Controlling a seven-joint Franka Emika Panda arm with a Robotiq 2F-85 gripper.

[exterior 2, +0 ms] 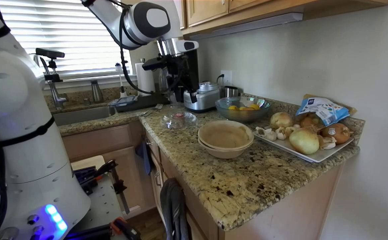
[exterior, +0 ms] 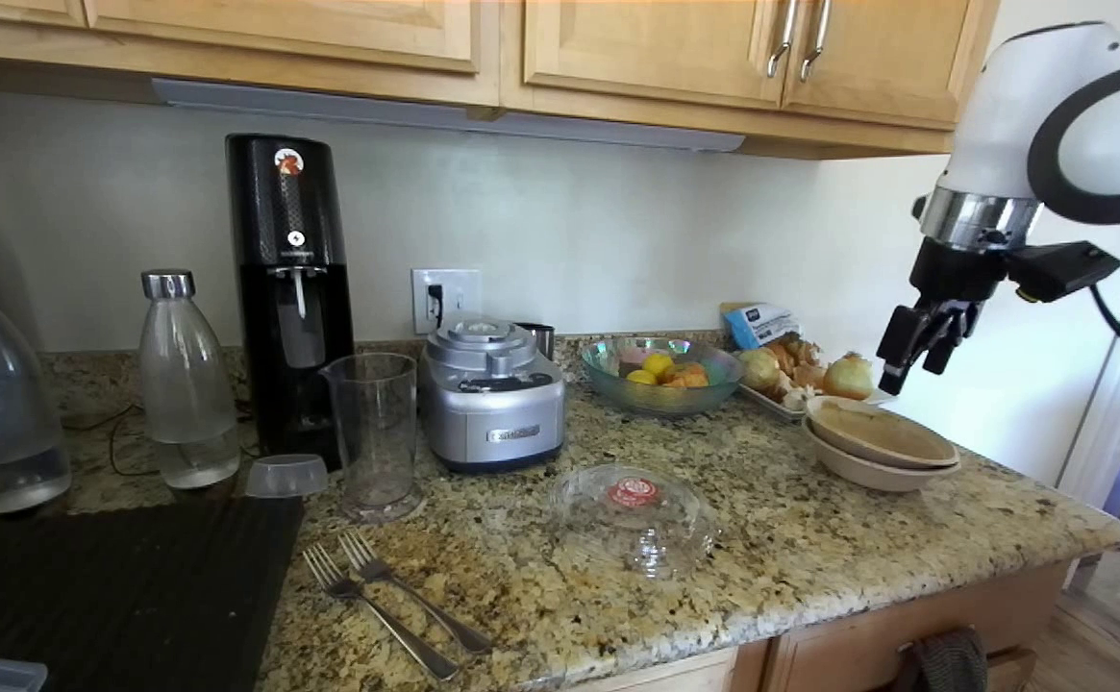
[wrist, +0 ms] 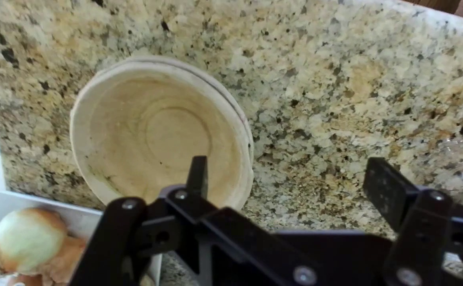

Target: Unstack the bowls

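Two shallow beige bowls are stacked on the granite counter. The upper bowl sits tilted inside the lower bowl. In an exterior view, the upper bowl covers all but the outer wall of the lower bowl. In the wrist view, the upper bowl shows its stained cream inside, and only a thin rim of the lower one shows. My gripper is open and empty above the stack, also seen in an exterior view. In the wrist view, one fingertip of the gripper overlaps the upper bowl's inside; the other is over bare counter.
A white tray of onions and garlic stands close beside the bowls. A glass bowl of fruit is at the wall. A clear glass dish, a food processor and forks stand or lie further along. The counter's edge is near the bowls.
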